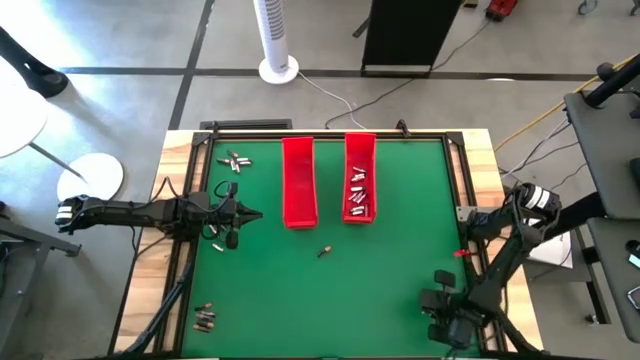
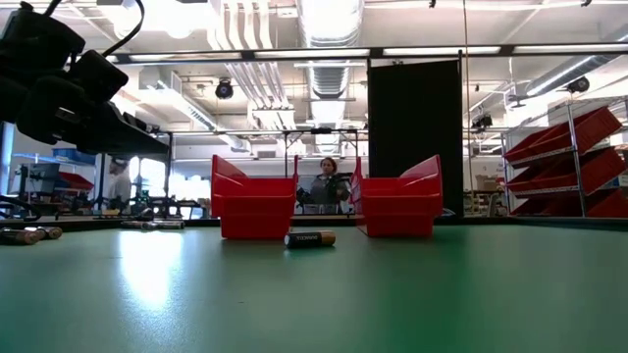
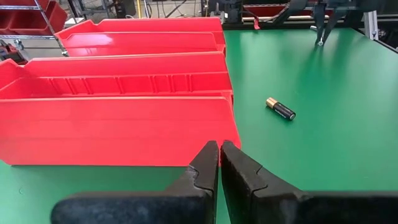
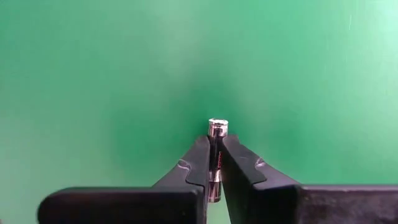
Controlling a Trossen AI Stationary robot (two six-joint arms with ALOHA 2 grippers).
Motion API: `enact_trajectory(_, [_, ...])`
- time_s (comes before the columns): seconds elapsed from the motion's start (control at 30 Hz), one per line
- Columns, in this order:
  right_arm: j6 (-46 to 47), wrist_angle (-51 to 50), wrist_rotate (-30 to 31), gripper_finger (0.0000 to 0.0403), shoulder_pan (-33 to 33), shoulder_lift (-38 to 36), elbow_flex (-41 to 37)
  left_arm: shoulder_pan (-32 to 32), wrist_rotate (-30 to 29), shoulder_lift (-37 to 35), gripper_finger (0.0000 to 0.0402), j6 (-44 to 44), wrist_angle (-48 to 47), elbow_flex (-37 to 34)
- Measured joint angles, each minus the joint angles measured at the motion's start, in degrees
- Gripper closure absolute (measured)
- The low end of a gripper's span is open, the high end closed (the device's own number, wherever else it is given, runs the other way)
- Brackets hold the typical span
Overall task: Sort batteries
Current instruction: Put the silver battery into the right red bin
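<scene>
I've got a small silvery battery [image 4: 217, 134] pinched in my right end effector [image 4: 215, 163] near the tabletop's front right corner, so next comes the carry to the right red tray [image 1: 360, 150], where similar pale cells lie. My left end effector [image 3: 219, 160] sits closed and empty by the smooth plastic left tray [image 3: 118, 127], a dark gold-capped battery [image 3: 281, 108] lying mid-tabletop.

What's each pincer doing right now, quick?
Left pincer: closed, empty, beside the red tray.
Right pincer: closed on a silvery battery.
</scene>
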Motion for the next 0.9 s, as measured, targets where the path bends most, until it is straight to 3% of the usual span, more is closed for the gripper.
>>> enact_trajectory(0.47, [-22.20,14.58,7.74,0.0387,-11.31,1.82,-0.17,0.00,0.00,0.00,0.0402,0.00,0.00,-0.02])
enact_trajectory(0.67, [-24.75,23.50,10.50,0.0386,-12.05,6.76,0.02,0.00,0.01,0.00,0.0402,0.00,0.00,-0.01])
enact_trajectory(0.9, [-22.10,26.38,13.90,0.0372,-11.91,11.26,0.04,0.00,0.01,0.00,0.0402,0.00,0.00,-0.01])
